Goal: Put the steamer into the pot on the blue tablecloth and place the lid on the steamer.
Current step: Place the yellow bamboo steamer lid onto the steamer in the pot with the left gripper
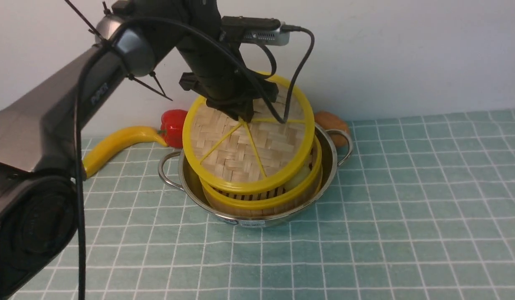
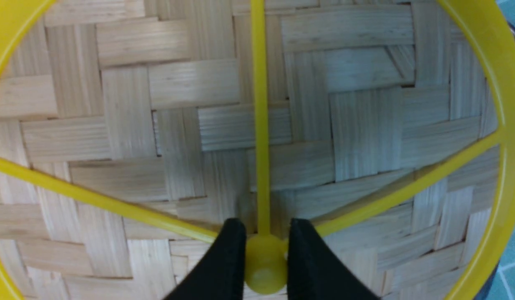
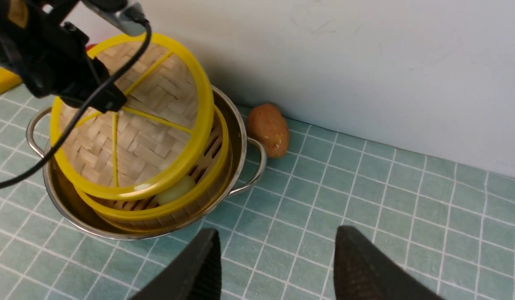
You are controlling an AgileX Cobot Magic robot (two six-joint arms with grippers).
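Grips the yellow knob point(image 2: 265, 268) of the lid point(image 1: 244, 146) with the left fingers point(image 2: 226, 262), one black tip pressed to each side of it. Holds the lid tilted above the steamer point(image 1: 265, 202): far edge lifted toward the wall point(image 1: 407, 50), near edge low, just over the steamer's front rim; cannot tell whether touching there. Leaves a gap on the right side, showing slats and a pale bun point(image 1: 298, 177) inside. Shows the steamer already seated in the pot point(image 1: 188, 179), yellow rim just inside the steel wall, loop handles out to left and right. Shows the pot standing on the tablecloth point(image 1: 386, 208), toward the back, near the wall. Shows the right fingers point(image 3: 359, 262) wide apart, holding nothing, high up and well away from the pot. Behind the pot, picks out a banana point(image 1: 115, 143) and a red pepper point(image 1: 173, 125) on the left, a potato point(image 3: 267, 129) by the right handle.
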